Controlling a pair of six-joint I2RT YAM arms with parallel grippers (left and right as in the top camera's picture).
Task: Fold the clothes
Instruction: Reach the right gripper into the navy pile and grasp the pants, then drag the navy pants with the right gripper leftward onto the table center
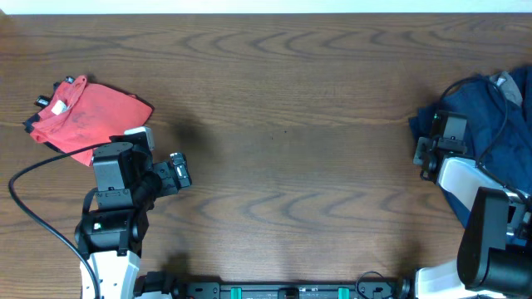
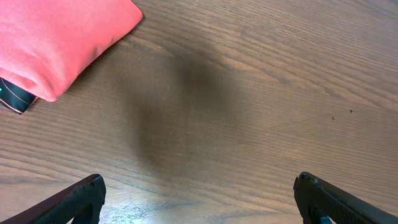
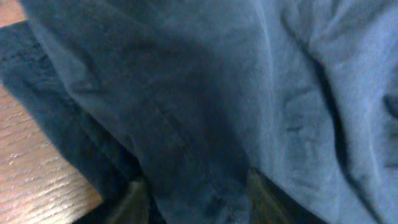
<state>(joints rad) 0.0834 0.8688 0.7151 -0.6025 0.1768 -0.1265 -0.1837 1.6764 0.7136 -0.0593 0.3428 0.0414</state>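
Note:
The clothes are a wrinkled dark navy heap [image 1: 478, 104] at the table's right edge. My right gripper [image 1: 431, 151] is at the heap's left edge. In the right wrist view navy cloth [image 3: 280, 93] fills the frame. My right gripper [image 3: 199, 190] has its two fingers drawn in around a thick fold of it, with the tips buried in the cloth. My left gripper [image 1: 178, 173] is open and empty above bare wood, far from the navy cloth. In the left wrist view its fingers [image 2: 199, 190] stand wide apart.
A folded red garment [image 1: 87, 116] lies at the far left, just behind my left arm. It also shows in the left wrist view [image 2: 56, 37], with a dark strip under its edge. A black cable loops by the left arm. Brown wooden table [image 1: 291, 124].

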